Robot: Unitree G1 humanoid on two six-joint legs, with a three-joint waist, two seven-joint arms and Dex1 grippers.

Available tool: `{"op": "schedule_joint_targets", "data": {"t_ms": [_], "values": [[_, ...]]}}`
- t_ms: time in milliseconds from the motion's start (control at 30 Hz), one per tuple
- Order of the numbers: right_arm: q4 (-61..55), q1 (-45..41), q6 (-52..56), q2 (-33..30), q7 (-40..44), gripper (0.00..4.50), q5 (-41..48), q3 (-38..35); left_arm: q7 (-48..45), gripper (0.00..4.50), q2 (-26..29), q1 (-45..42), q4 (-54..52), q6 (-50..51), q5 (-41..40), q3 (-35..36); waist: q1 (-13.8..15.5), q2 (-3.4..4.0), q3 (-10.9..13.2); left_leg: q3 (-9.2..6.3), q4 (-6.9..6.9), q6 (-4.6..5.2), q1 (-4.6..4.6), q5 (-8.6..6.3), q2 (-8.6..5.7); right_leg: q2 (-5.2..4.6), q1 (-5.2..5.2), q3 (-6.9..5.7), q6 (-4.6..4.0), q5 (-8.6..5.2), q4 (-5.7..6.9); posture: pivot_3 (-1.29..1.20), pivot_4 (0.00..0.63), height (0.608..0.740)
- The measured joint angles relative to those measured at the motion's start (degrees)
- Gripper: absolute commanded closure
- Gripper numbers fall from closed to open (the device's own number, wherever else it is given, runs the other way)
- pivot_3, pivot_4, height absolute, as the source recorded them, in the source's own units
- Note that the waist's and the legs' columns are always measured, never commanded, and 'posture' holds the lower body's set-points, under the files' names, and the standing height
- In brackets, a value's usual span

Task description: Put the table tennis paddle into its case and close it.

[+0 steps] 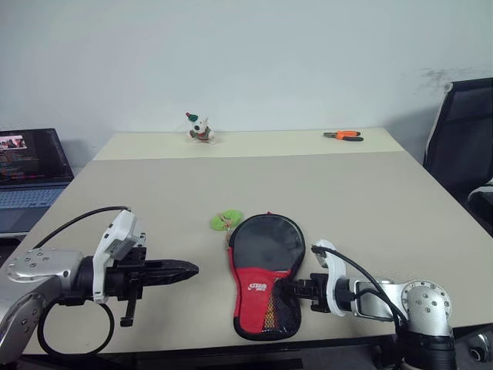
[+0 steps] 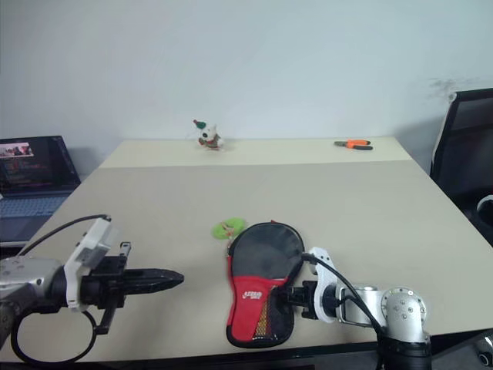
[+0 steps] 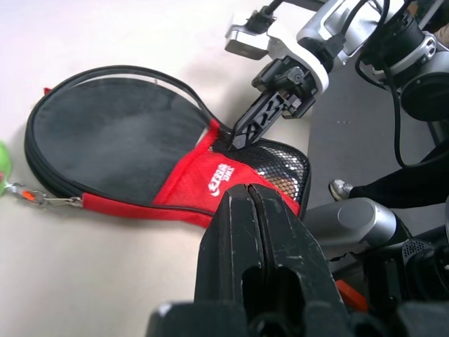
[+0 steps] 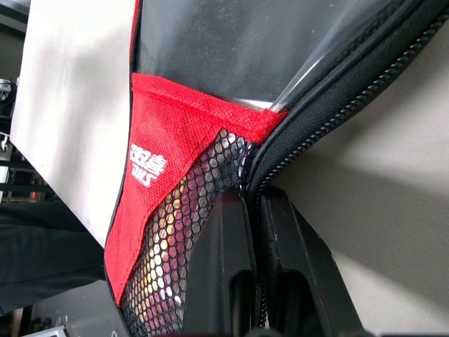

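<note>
The case (image 1: 266, 247) lies flat near the table's front edge, black round end away from me, red logo panel and mesh pocket (image 1: 282, 312) toward me. The paddle is almost wholly hidden inside; a light brown shape shows through the mesh (image 3: 280, 184). Along the round end's right rim the zip stands slightly apart (image 3: 151, 72). My right gripper (image 1: 286, 289) is shut at the case's right edge where the red panel meets the zip, with the zip edge (image 4: 261, 184) running between its fingers. My left gripper (image 1: 189, 270) is shut and empty, held above the table left of the case, pointing at it.
A green tag (image 1: 226, 221) on a small clip lies at the case's far left rim. A toy figure (image 1: 200, 129) and orange pliers (image 1: 343, 135) sit at the table's far edge. A laptop (image 1: 31, 173) stands at the left, a black chair (image 1: 462, 146) at the right.
</note>
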Motion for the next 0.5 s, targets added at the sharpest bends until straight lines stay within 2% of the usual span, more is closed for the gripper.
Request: {"op": "schedule_joint_targets", "data": {"t_ms": [133,300,500], "values": [[0.6,-0.2,0.0,0.3,-2.4,4.49,1.4,0.1,0.1,4.50,0.0,-1.8,0.1,0.0,0.1,-1.1,0.0,-0.02,0.0,0.02,0.00,0.00,0.00,0.00,0.00,0.01,0.00,0.01,0.00,0.00,0.00,0.00,0.150,0.740],[0.6,-0.4,-0.1,-0.1,-3.8,3.14,1.5,0.6,0.1,4.50,0.0,-2.0,0.2,0.0,0.4,-1.4,0.0,-0.02,0.0,0.01,0.01,0.00,0.01,0.00,0.00,0.01,0.01,0.01,0.00,0.00,0.02,0.00,0.150,0.740],[-3.8,0.4,-0.2,-2.4,-4.2,1.17,3.4,1.8,0.5,4.50,0.0,-2.5,0.2,0.0,0.6,-2.0,0.6,-0.04,-0.1,0.00,0.05,0.00,0.07,0.00,-0.04,0.00,0.10,0.01,0.03,-0.01,0.03,0.00,0.150,0.740]]}}
